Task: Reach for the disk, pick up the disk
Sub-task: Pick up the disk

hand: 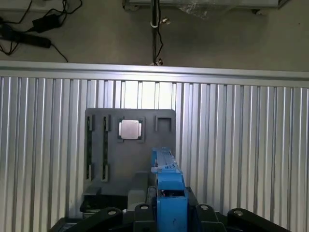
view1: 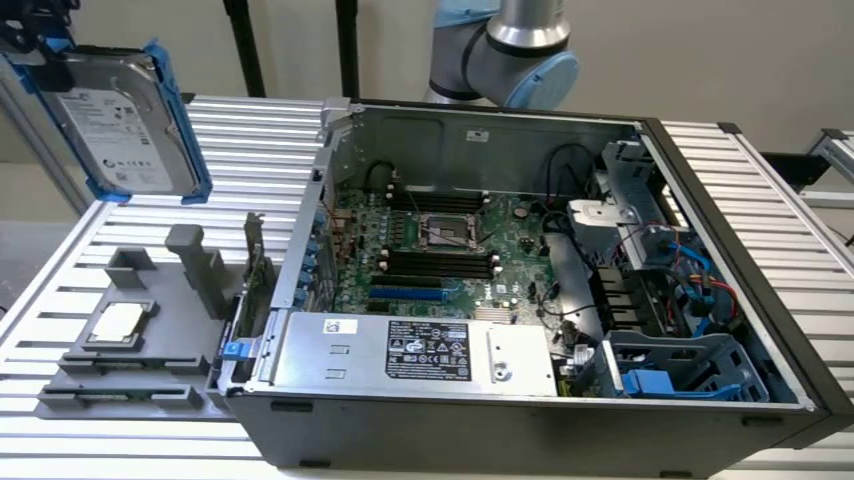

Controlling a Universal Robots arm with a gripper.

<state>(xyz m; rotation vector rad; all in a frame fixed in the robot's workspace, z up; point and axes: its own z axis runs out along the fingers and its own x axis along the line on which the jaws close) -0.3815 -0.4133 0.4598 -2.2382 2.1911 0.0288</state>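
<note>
Currently the disk (view1: 127, 120) is being gripped along its blue-railed edge by the closed tool (hand: 171, 210), held clear above the surface (view1: 254, 135) at the exterior view's far left.

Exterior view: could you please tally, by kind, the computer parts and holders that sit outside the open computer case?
disk: 1
chip: 1
grey tray: 1
Total: 3
</note>
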